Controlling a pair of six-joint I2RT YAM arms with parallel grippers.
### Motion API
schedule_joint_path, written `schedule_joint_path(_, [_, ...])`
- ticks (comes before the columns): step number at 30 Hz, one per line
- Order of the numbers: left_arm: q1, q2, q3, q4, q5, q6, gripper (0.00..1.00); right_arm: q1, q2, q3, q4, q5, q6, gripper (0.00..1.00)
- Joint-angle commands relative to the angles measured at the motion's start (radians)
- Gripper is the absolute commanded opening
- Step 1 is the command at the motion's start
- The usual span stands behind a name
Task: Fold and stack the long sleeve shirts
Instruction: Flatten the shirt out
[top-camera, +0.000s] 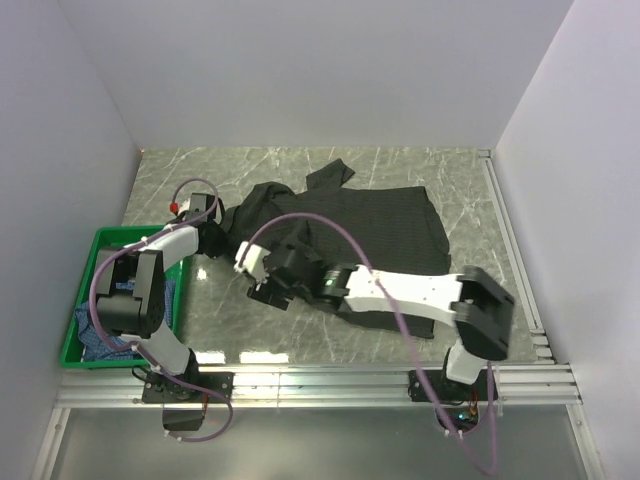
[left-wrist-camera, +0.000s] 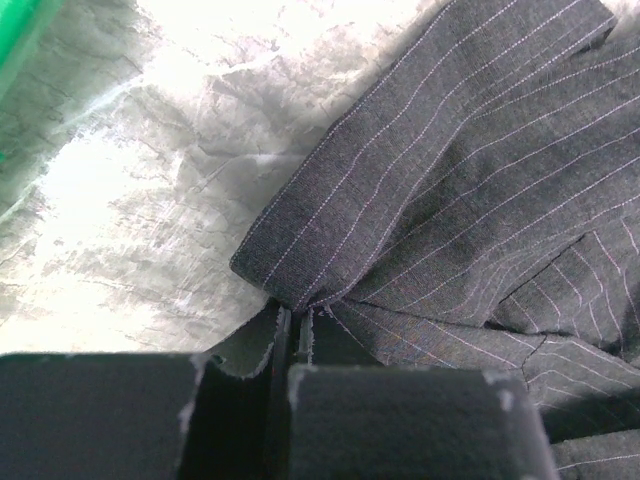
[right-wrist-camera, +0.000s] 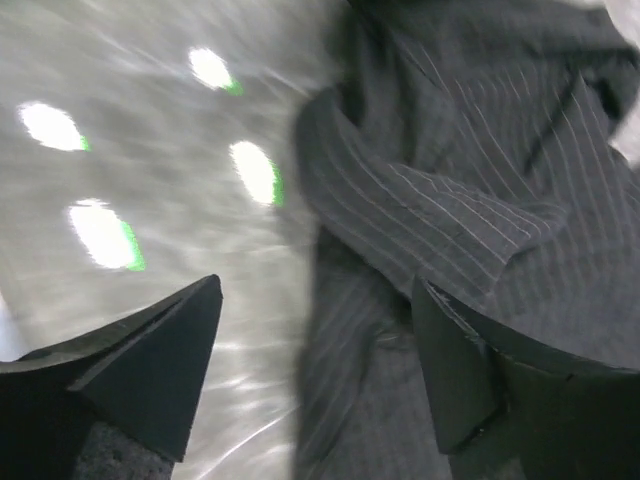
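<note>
Now the left gripper (left-wrist-camera: 290, 322) is clamped on a fold of the black shirt (top-camera: 370, 225), which is spread mid-table. The right gripper (right-wrist-camera: 315, 370) gapes wide and empty above it. Pulling one-handed could bunch the cloth. The blue shirt (top-camera: 95, 338) lies in the crate (top-camera: 100, 237).
</note>
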Motion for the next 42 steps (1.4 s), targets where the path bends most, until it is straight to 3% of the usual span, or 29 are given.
schedule_joint_path(1, [-0.007, -0.021, 0.026, 0.001, 0.022, 0.023, 0.01, 0.031, 0.076, 0.021, 0.129, 0.237, -0.153, 0.85])
schedule_joint_path(11, [-0.009, -0.002, 0.034, -0.012, 0.031, 0.033, 0.0, 0.119, 0.326, -0.032, 0.546, 0.523, -0.484, 0.86])
schedule_joint_path(18, [-0.01, -0.001, 0.032, -0.017, 0.031, 0.033, 0.0, 0.113, 0.447, 0.007, 0.67, 0.604, -0.613, 0.83])
schedule_joint_path(20, [-0.01, -0.001, 0.038, -0.022, 0.027, 0.034, 0.0, 0.108, 0.461, 0.01, 0.69, 0.618, -0.626, 0.78])
schedule_joint_path(23, [-0.01, -0.003, 0.04, -0.023, 0.027, 0.033, 0.0, 0.107, 0.466, 0.014, 0.706, 0.627, -0.63, 0.6])
schedule_joint_path(24, [-0.01, 0.0, 0.038, -0.022, 0.027, 0.033, 0.01, 0.105, 0.464, 0.01, 0.713, 0.629, -0.633, 0.41])
schedule_joint_path(25, [-0.01, 0.002, 0.041, -0.022, 0.027, 0.031, 0.01, 0.107, 0.458, 0.007, 0.72, 0.627, -0.632, 0.27])
schedule_joint_path(27, [-0.01, 0.005, 0.041, -0.026, 0.025, 0.031, 0.0, 0.107, 0.432, 0.011, 0.681, 0.613, -0.586, 0.0])
schedule_joint_path(32, [-0.01, 0.018, 0.061, -0.035, 0.014, 0.031, 0.01, 0.122, 0.266, 0.001, 0.449, 0.54, -0.46, 0.0])
schedule_joint_path(36, [-0.01, 0.023, 0.084, -0.045, 0.011, 0.034, 0.0, 0.128, 0.09, 0.033, 0.197, 0.333, -0.28, 0.0])
schedule_joint_path(42, [-0.009, 0.022, 0.112, -0.058, -0.01, 0.049, 0.01, 0.149, -0.062, 0.1, -0.098, 0.114, -0.18, 0.0])
